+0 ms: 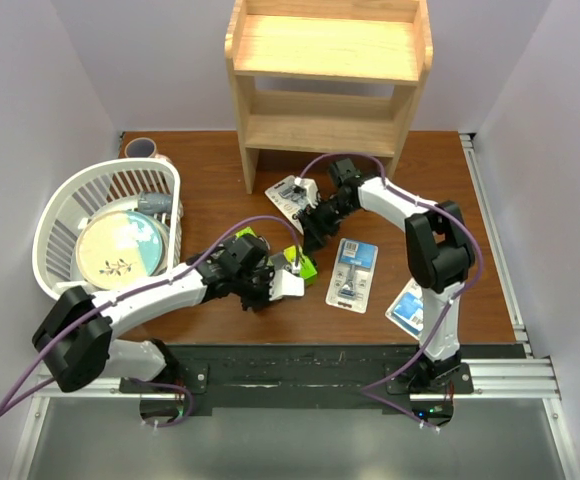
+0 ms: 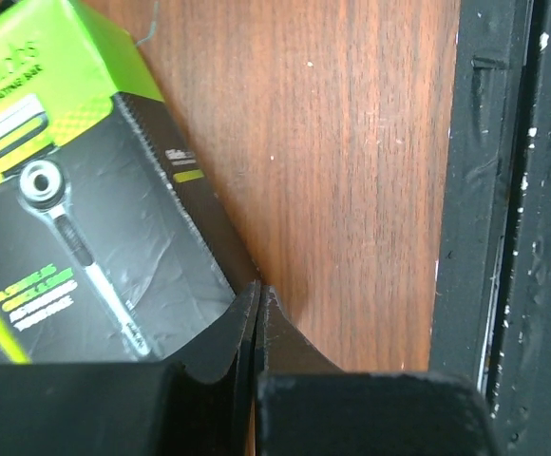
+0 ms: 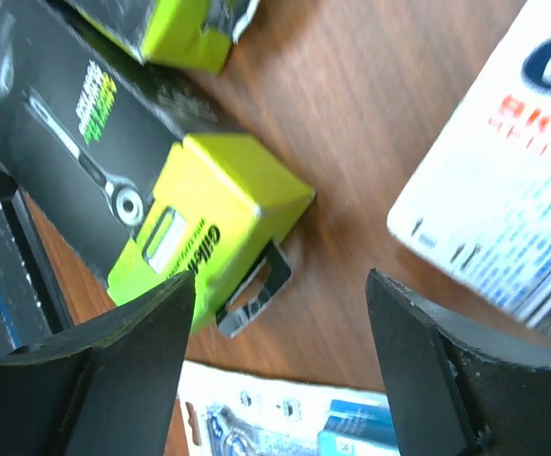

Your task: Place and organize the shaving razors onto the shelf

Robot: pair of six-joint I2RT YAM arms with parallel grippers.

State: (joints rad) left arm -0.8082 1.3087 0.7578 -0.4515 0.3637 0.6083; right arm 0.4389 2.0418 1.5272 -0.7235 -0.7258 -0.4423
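The wooden shelf (image 1: pixel 328 85) stands at the back, both tiers bare. Three white-and-blue blister cards lie on the table: one near the shelf's foot (image 1: pixel 290 193), one in the middle (image 1: pixel 354 273), one at the front right (image 1: pixel 408 306). Two black boxes with lime-green ends (image 1: pixel 307 266) (image 1: pixel 243 236) lie under the left arm's wrist. My left gripper (image 2: pixel 258 291) is shut and empty, its tips beside a black box (image 2: pixel 76 209). My right gripper (image 3: pixel 280 294) is open above the table, by the lime end of a box (image 3: pixel 199 214), with cards to its right (image 3: pixel 503 190) and below (image 3: pixel 285 423).
A white plastic basket (image 1: pixel 60 200) holding a plate stands at the left, a cup (image 1: pixel 140 148) behind it. The table's black front edge (image 2: pixel 503 237) lies close to my left gripper. Grey walls close in both sides.
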